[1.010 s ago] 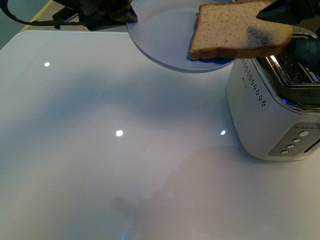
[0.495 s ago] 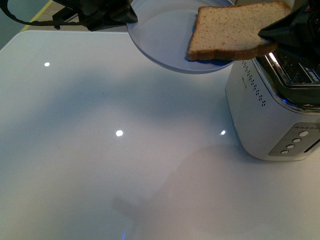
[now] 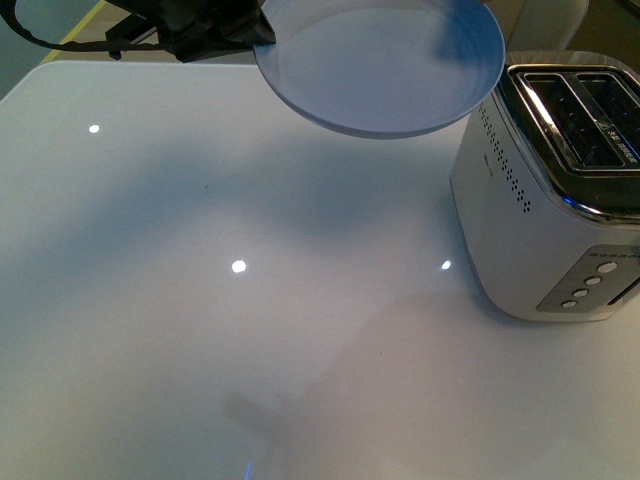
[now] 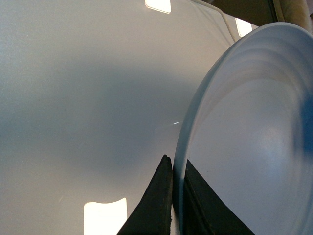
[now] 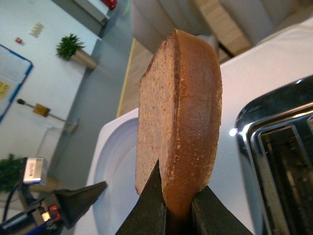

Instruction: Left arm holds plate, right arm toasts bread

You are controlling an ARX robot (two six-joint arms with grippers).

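**Bread clamped on edge in right gripper; plate held by left**

Bread: shows only in the right wrist view. The slice stands on edge with its brown crust toward the camera. The right gripper has the lower edge pinched between two dark fingers, one on each face, closed on the slice. The slice is in the air, not in the toaster. The toaster's chrome top and an open slot sit just beside the slice in that view. Can't tell whether the slice is directly over the slot.

Plate: pale blue-grey, plain, low rim. It is held off the table at the far side, slightly tilted, with a soft shadow on the white surface under it. The left gripper has it by the rim on the side away from the toaster. In the left wrist view the rim runs between the two black fingers, one on each face, clamped on it. In the front view the plate's opposite edge comes close to the toaster's top corner. Can't tell whether they touch.

Toaster: white body, chrome top, two slots, a row of round buttons on the near panel. It stands on the table on the robot's right.

The right wrist view also shows the plate behind the bread, with the left gripper's tip at its far rim.
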